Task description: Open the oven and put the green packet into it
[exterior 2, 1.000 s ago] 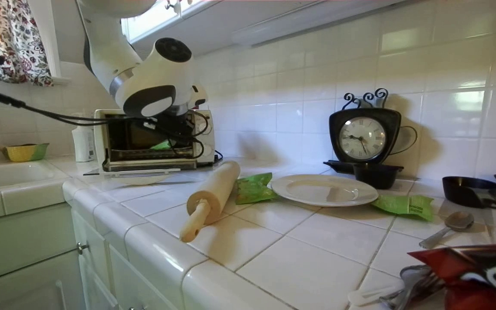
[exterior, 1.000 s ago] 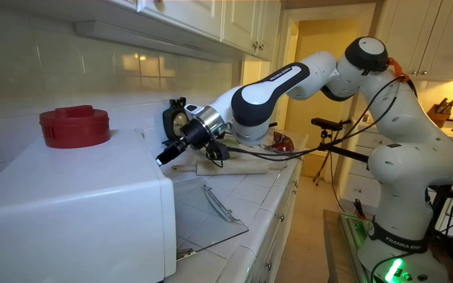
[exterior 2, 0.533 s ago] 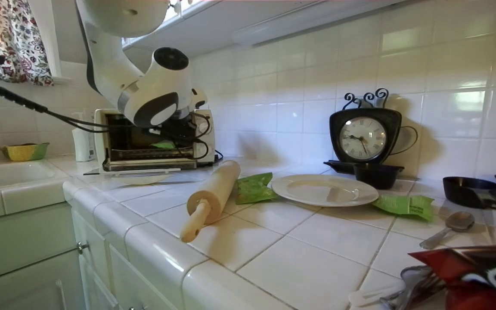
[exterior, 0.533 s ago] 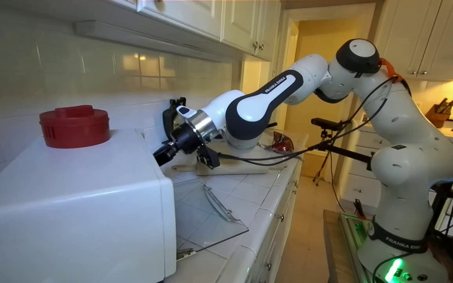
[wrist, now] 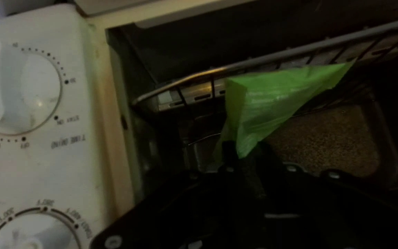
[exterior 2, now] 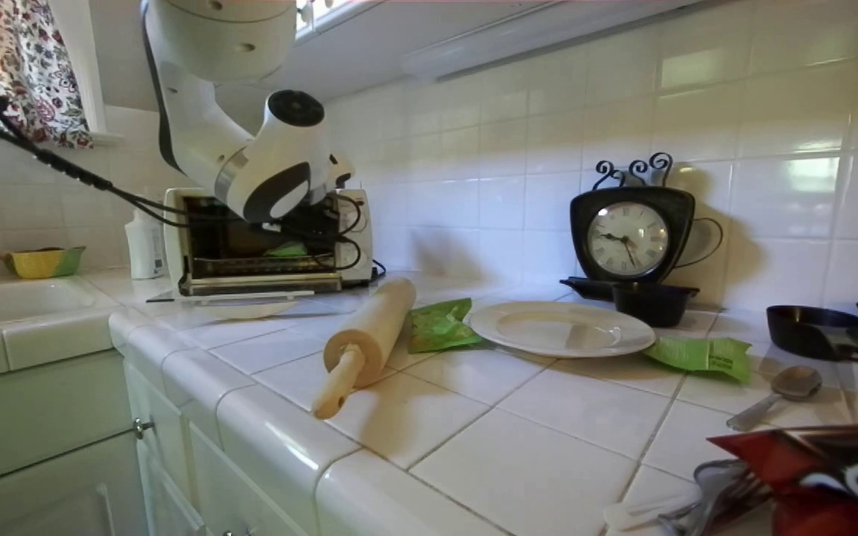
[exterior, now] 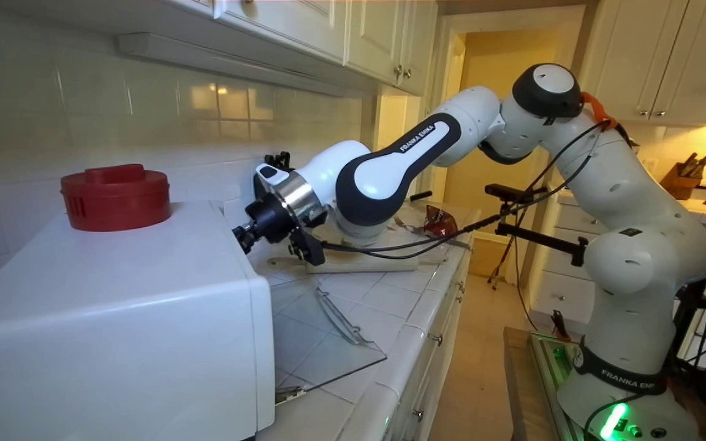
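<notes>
The white oven [exterior: 144, 361] stands on the counter, its glass door [exterior: 322, 324] hinged down flat over the tiles. Its dark opening faces the rolling pin side in an exterior view [exterior 2: 220, 231]. My gripper [wrist: 246, 147] is at the opening, beside the control panel [wrist: 33, 166]. Its fingers stand close together with the lower corner of the green packet [wrist: 271, 97] between them. The packet reaches up over the front wire of the rack [wrist: 254, 63]. It also shows inside the opening in an exterior view [exterior 2: 289, 249]. The fingertips are hidden or partly hidden in both exterior views.
A red round container [exterior: 117, 199] sits on top of the oven. A rolling pin [exterior 2: 373, 331], two more green packets [exterior 2: 440, 325], a white plate [exterior 2: 563, 327] and a black clock [exterior 2: 630, 234] stand on the counter. Upper cabinets [exterior: 279, 21] hang above.
The arm has moved further toward the oven, and the gripper's tip is now behind its front edge in an exterior view. The green packet in the opening has shifted slightly with it.
</notes>
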Robot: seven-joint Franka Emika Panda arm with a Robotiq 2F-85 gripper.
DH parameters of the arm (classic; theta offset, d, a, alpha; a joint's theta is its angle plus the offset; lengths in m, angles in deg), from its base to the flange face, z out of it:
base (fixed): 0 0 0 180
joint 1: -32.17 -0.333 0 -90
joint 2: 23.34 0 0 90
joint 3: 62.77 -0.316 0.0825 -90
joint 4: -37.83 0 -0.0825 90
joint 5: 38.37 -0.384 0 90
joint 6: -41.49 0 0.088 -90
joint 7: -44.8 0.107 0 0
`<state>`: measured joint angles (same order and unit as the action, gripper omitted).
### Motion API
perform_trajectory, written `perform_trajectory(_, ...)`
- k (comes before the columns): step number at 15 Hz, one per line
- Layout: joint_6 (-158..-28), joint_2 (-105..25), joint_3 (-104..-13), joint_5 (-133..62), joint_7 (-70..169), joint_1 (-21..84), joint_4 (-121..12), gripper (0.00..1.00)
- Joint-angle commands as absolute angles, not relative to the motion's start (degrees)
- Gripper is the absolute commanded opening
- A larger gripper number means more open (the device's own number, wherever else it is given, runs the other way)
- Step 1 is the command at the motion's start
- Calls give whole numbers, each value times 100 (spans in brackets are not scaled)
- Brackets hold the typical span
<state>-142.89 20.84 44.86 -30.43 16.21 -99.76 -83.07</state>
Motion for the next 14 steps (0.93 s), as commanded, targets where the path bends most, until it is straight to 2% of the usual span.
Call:
perform_trajectory(1,-14123,2132,4490,-2842,1969,-9984,-8245,53)
perform_trajectory(7,-14793,1573,3955,-3040,2629,-9008,-9362,95)
perform_trajectory(8,-14885,1511,3856,-3039,2681,-8844,-9505,99)
perform_trajectory(14,-15227,322,3136,-3494,3454,-7717,-10488,100)
